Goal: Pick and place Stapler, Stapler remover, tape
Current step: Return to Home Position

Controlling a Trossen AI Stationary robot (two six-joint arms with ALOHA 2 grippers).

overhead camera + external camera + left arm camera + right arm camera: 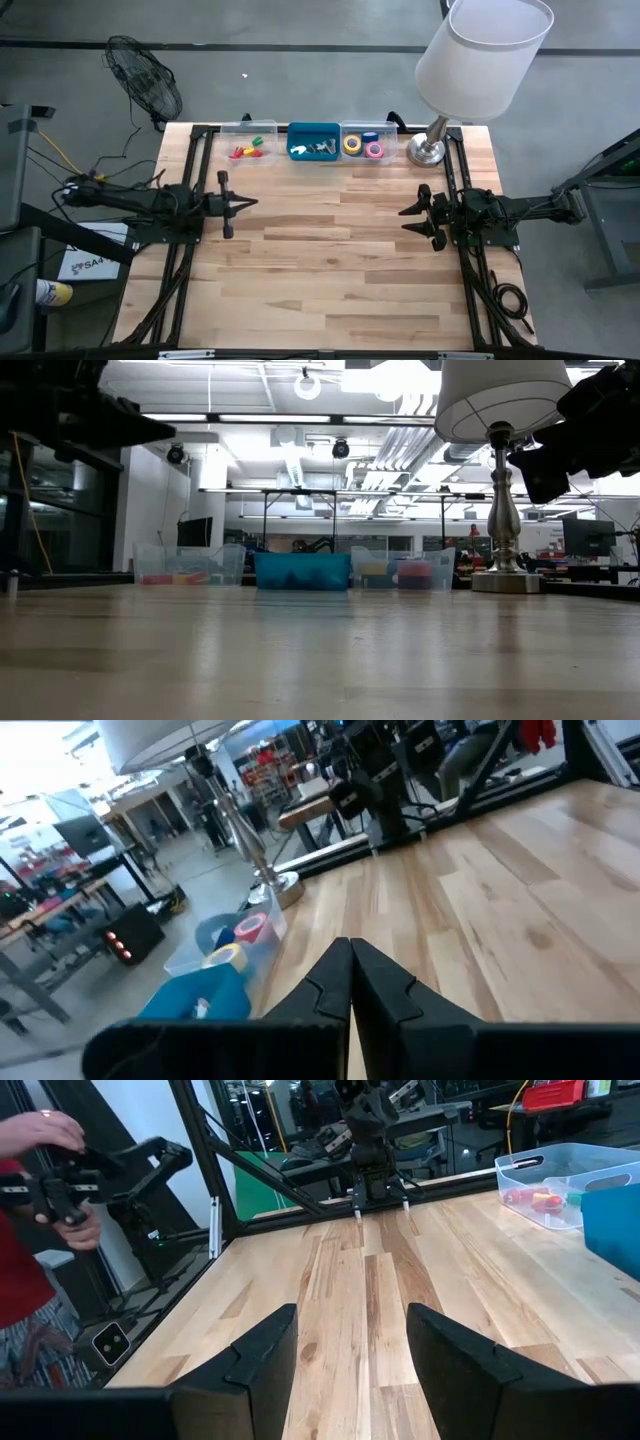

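Note:
The tape rolls [362, 145], yellow, blue and pink rings, lie in a clear bin at the table's far edge; the left wrist view shows them too [238, 942]. A blue bin [314, 141] beside it holds small pale items that I cannot make out. Another clear bin [250, 145] holds red, green and yellow pieces. My left gripper [247, 203] hovers shut over the table's left half, fingers [350, 970] closed together. My right gripper [405, 219] hovers open over the right half, its fingers [262, 1350] partly apart. Neither touches anything.
A lamp with a white shade stands on its metal base [428, 152] at the far right corner, next to the tape bin. Bare wood [320, 250] lies between the arms. A person's hands [45, 1175] hold a device beyond the table's near edge.

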